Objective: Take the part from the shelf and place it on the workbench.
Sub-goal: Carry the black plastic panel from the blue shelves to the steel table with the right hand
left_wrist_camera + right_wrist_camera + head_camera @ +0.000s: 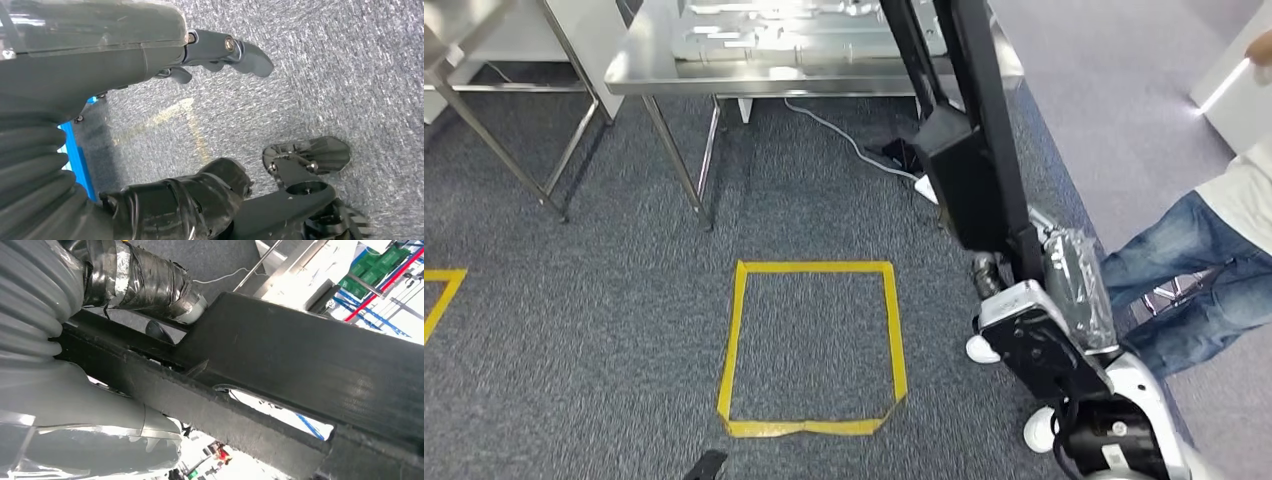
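One long black part [969,150] is gripped by the right hand [1044,320] at four o'clock; the workbench [724,70] at twelve o'clock should be approached slowly; the left hand [220,50] hangs open.

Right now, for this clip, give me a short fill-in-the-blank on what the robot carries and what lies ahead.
1. The long black part is held by the robot's ____ hand.
2. The square taped on the carpet is ____ in colour.
3. The workbench ahead is made of ____.
4. The left hand, hanging over the carpet, holds ____.

Missing words: right; yellow; metal; nothing
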